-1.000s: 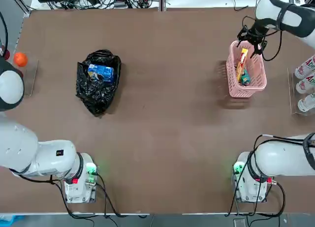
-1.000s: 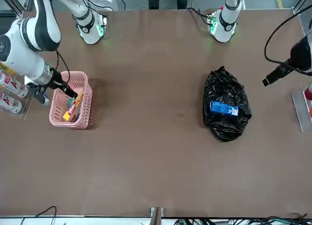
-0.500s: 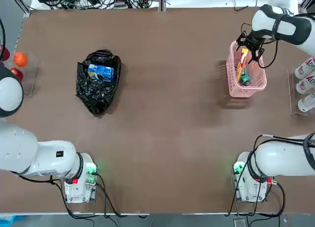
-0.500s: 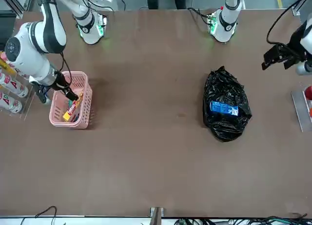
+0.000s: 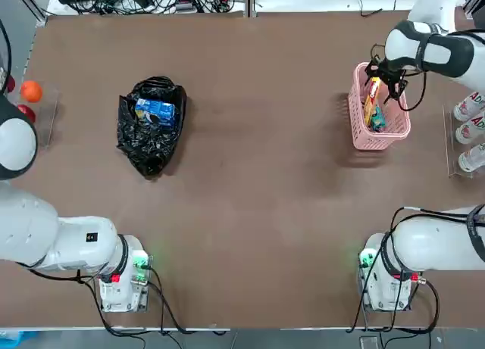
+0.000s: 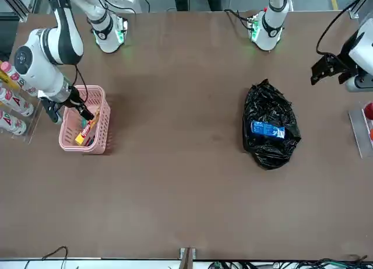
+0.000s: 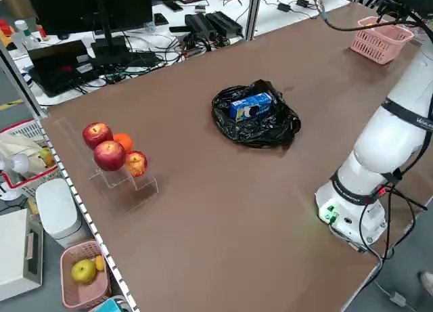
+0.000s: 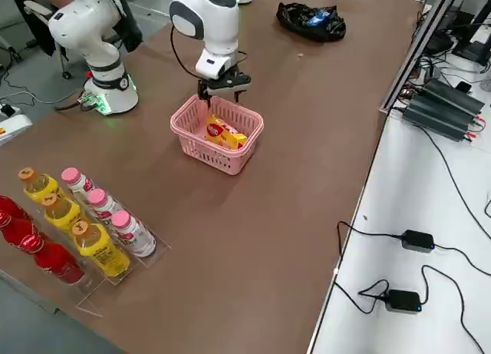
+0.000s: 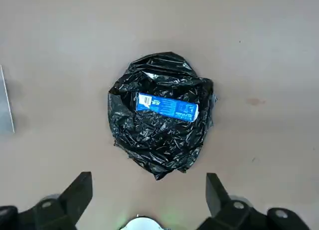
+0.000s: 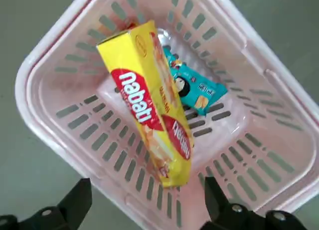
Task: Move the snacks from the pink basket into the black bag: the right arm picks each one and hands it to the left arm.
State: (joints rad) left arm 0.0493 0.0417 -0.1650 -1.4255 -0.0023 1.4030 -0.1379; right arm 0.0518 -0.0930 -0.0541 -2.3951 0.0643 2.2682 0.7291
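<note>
Meanwhile pink basket (image 10: 60,65) holds yellow pack (image 10: 149,100) and teal packet (image 10: 195,89); right claw (image 10: 144,200) released.

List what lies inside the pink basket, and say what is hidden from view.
Inside the pink basket lie a long yellow pack with red marks and a small teal packet. The yellow pack leans over the teal packet, covering part of it and some basket floor.
</note>
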